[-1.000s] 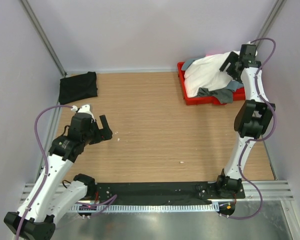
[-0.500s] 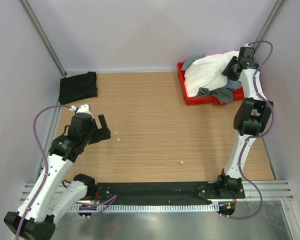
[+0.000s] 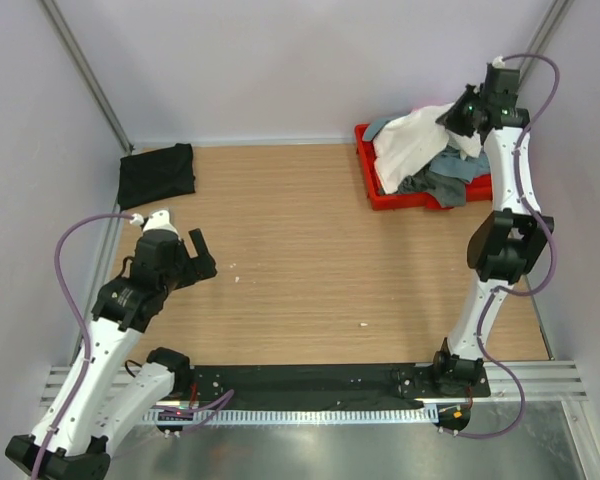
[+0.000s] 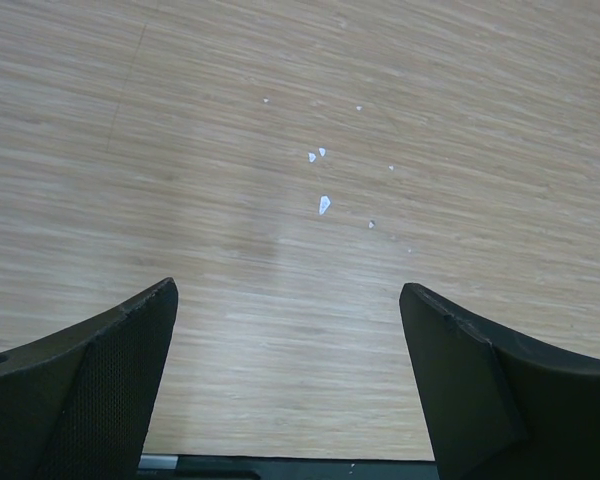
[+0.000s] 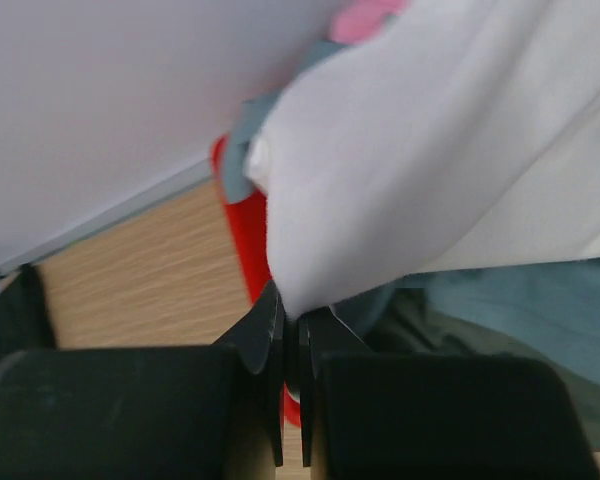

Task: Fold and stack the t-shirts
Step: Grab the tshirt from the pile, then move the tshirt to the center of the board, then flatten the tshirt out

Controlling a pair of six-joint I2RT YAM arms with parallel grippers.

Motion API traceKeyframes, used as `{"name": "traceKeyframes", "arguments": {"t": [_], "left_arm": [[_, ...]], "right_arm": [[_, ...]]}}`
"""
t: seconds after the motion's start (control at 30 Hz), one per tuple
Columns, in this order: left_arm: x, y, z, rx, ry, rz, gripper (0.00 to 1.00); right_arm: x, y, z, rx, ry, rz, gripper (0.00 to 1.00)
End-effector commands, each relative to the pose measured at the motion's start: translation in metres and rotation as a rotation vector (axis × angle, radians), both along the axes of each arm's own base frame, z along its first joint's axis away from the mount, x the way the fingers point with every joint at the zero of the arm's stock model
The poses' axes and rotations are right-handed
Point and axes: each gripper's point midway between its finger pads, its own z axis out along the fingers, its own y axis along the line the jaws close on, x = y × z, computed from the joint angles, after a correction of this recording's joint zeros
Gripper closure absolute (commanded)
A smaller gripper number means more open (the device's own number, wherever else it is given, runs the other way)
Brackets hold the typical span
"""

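Note:
The white t-shirt [image 3: 408, 138] hangs lifted out of the red tray [image 3: 366, 160] at the back right, pinched by my right gripper [image 3: 460, 113], which is shut on its cloth. In the right wrist view the white t-shirt [image 5: 420, 170] spreads up from the closed right gripper [image 5: 291, 318]. Grey-blue and dark grey t-shirts [image 3: 443, 178] lie crumpled in the tray beneath it. A folded black t-shirt [image 3: 156, 173] rests at the back left of the table. My left gripper [image 3: 191, 258] hovers open over bare wood at the left, holding nothing; its dark fingers [image 4: 75, 395] stand wide apart.
Small white specks [image 4: 323, 204] dot the wooden table [image 3: 300, 270] ahead of the left gripper. Pale walls and metal posts close in the table at back and sides. A black rail [image 3: 310, 380] with the arm bases runs along the near edge.
My right gripper closed on the white t-shirt and rose, pulling the cloth up from the tray and uncovering the grey shirts. The left arm shifted slightly toward the near left.

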Motion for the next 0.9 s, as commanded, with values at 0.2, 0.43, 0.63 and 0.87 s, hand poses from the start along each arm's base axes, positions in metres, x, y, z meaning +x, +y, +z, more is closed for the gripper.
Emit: {"name": "traceKeyframes", "arguments": {"t": [0.2,0.43,0.63,0.87], "left_arm": [[0.004,0.006,0.015,0.007,-0.04,0.04,0.07],[0.003,0.007,0.012,0.013,-0.026,0.048,0.07],[0.001,-0.015,0.007,0.026,0.042,-0.012,0.14],[-0.032,-0.125,-0.006,0.137,0.087,-0.264,0.15]], "right_arm": [[-0.156,0.14,0.309,0.218,-0.63,0.25,0.66],[-0.195,0.114,0.093,0.102,-0.095,0.095,0.0],[-0.252,0.114,0.033,0.129,-0.024,0.085,0.0],[-0.287,0.126,-0.027,0.083,0.105,0.153,0.0]]}}
